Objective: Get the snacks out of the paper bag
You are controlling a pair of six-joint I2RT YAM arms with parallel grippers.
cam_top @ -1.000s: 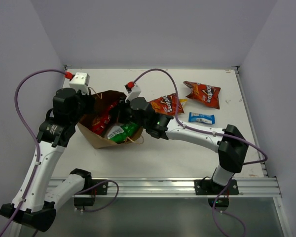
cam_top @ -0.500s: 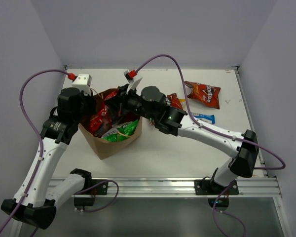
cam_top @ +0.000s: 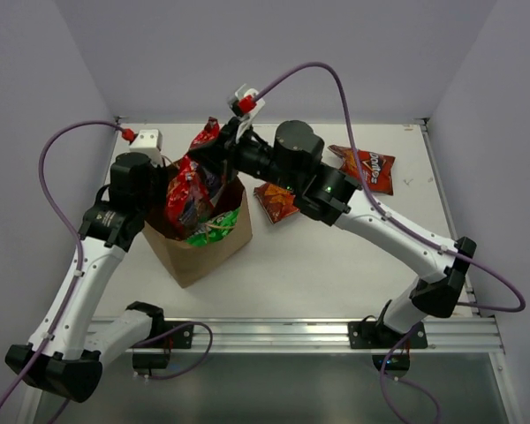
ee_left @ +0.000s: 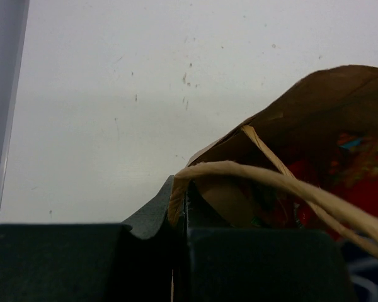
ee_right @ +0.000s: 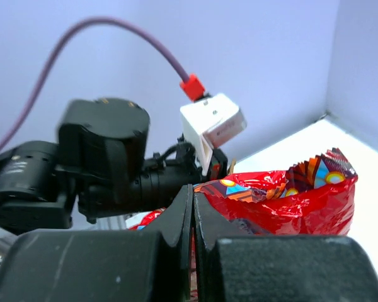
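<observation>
The brown paper bag (cam_top: 203, 252) stands upright at the left of the table. My left gripper (cam_top: 163, 177) is shut on its rim (ee_left: 178, 198), with a twisted handle (ee_left: 271, 181) beside it. My right gripper (cam_top: 214, 152) is shut on a red candy bag (cam_top: 187, 190) and holds it up over the bag's mouth; the packet shows in the right wrist view (ee_right: 283, 201) by the shut gripper (ee_right: 193, 196). A white-green chip bag (cam_top: 214, 228) sits inside the paper bag. Two Doritos bags lie on the table, one in the middle (cam_top: 274, 201) and one at the back right (cam_top: 367, 168).
My right arm (cam_top: 380, 221) stretches across the middle of the table and covers part of it. White walls close the table at the back and on both sides. A metal rail (cam_top: 291, 331) runs along the near edge.
My right gripper has risen and moved back with the red candy bag, drawing it up out of the paper bag. The paper bag has gone from lying tilted to standing upright.
</observation>
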